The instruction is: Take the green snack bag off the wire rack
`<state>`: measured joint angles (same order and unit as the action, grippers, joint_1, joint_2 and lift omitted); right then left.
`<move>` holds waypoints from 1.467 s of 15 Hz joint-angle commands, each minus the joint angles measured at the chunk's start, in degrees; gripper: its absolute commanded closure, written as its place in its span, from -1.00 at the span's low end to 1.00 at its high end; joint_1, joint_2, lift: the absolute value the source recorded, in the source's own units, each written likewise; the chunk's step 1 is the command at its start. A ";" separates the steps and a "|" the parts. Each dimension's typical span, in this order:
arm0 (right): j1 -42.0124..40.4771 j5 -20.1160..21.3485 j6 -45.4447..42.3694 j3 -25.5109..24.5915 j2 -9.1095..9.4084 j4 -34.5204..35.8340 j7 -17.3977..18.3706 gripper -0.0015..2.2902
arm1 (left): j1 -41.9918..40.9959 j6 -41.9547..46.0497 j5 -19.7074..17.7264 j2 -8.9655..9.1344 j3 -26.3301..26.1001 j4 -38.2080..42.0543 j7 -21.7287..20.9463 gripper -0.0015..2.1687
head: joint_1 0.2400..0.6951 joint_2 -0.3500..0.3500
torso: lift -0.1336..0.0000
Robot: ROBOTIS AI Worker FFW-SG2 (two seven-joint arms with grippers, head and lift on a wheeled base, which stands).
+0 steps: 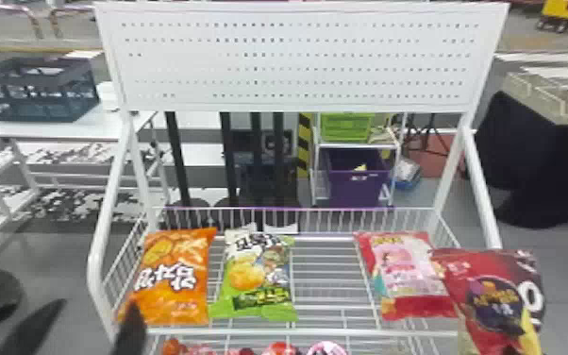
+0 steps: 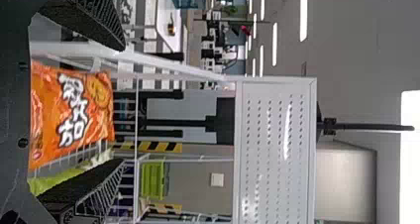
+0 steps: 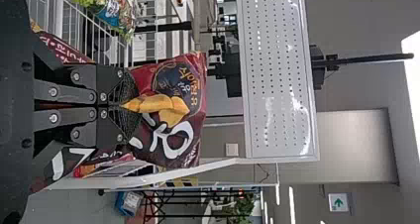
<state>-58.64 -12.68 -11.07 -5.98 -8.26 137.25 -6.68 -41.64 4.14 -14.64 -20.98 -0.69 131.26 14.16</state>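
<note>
Left tool (image 1: 96, 309) gapes wide, empty | right tool (image 3: 124, 105) pinches dark-red bag (image 3: 171, 120) | green snack bag (image 1: 257, 283) lies on wire rack (image 1: 325, 333)

Black hardware, L. & R.: the robot's L. gripper (image 1: 97, 303) shows dark, tapering tips in the head view, shaped like blades. In the L. wrist view, its black housing (image 2: 12, 105) has round, dark recesses (image 2: 22, 142), w/ small screws (image 2: 69, 216) where the fingers (image 2: 86, 182) begin; those carry rough, grainy black pads & openwork, ribbed sides, narrowing toward the ends. The R. gripper (image 3: 130, 106), seen in the R. wrist view, matches in black, w/ flat, dark-grey link bars (image 3: 67, 91) in a mirrored pair, pale, round screw heads (image 3: 53, 117) at the joints, & fine, netlike texture on its wedge-shaped ends.
</note>
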 commanded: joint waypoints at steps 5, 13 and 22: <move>0.28 0.28 0.13 0.18 0.00 -0.58 0.00 0.96 | 25.82 -11.49 2.59 -4.25 -25.85 -15.33 7.82 -0.92 | 0.14 0.00 | 1.00; 1.25 0.20 0.31 0.53 0.00 -1.81 0.00 0.96 | 48.14 -13.95 -2.94 2.52 -36.93 -38.18 10.80 -0.92 | 0.14 0.00 | 1.00; 1.34 0.11 0.31 0.45 -0.09 -1.99 0.00 0.96 | 56.05 -13.77 -6.90 5.24 -38.60 -50.58 11.68 -0.53 | 0.14 0.00 | 1.00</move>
<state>-57.33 -12.48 -10.76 -5.54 -8.35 135.22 -6.68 14.34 -9.59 -20.95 -15.75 -39.40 80.78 25.93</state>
